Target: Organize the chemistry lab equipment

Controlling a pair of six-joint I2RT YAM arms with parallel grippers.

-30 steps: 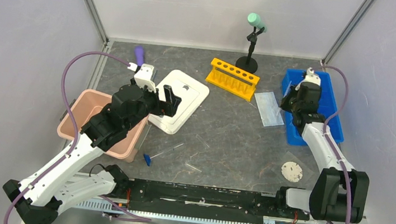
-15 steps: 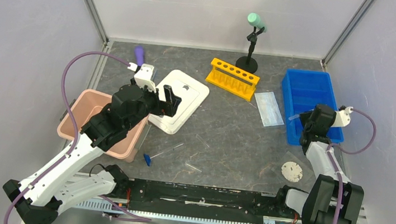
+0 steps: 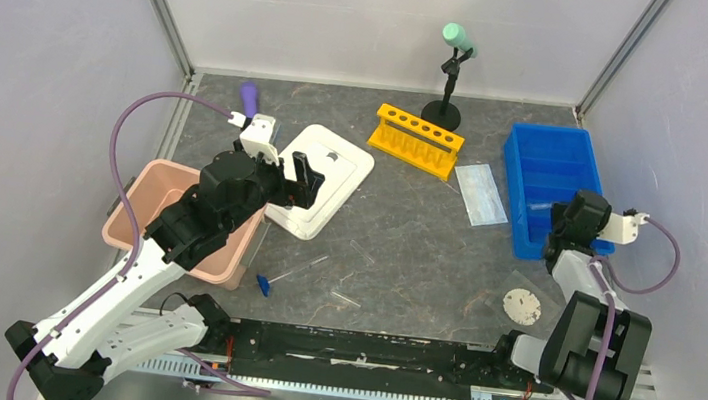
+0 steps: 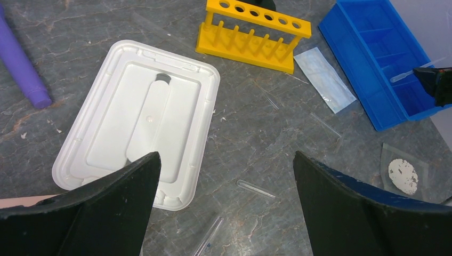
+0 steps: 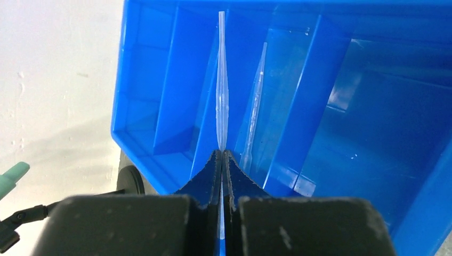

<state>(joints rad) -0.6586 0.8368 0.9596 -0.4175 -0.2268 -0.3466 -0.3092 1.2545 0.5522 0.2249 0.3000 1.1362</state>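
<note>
Most of the sorting is left to do, I judge, since nearly everything lies loose on the desk (image 3: pixel 406 236) between my two hands.

The blue bin (image 3: pixel 544 171) lies straight ahead of my right hand (image 5: pixel 222 152) and is the only bin with anything put away. The pink bin (image 3: pixel 143 201) behind my left hand (image 4: pixel 225 157) shows nothing inside, though my arm covers part of it. The white tray (image 4: pixel 133 122) lies under that hand's fingers, bare apart from one long white item with a dark end. Beyond it, the holes I can see in the yellow rack (image 4: pixel 250 37) are unfilled.

The pale face mask (image 3: pixel 481 193) lies flat on the desk, left of my right hand and just outside the blue bin. The round dish (image 3: pixel 522 306) with its white disc sits on the near side of that hand. The blue-capped tube (image 3: pixel 265 283) and the loose clear tubes (image 4: pixel 256 189) are scattered near my left hand, none of them racked.

My left hand is spread wide and holds nothing. My right hand is pinched tight on a thin clear dropper (image 5: pixel 222 96) that points out over the bin's dividers. A second dropper (image 5: pixel 255 112) already lies in the narrow compartment just right of it. By my reckoning, then, one item is stowed and one is about to be.
</note>
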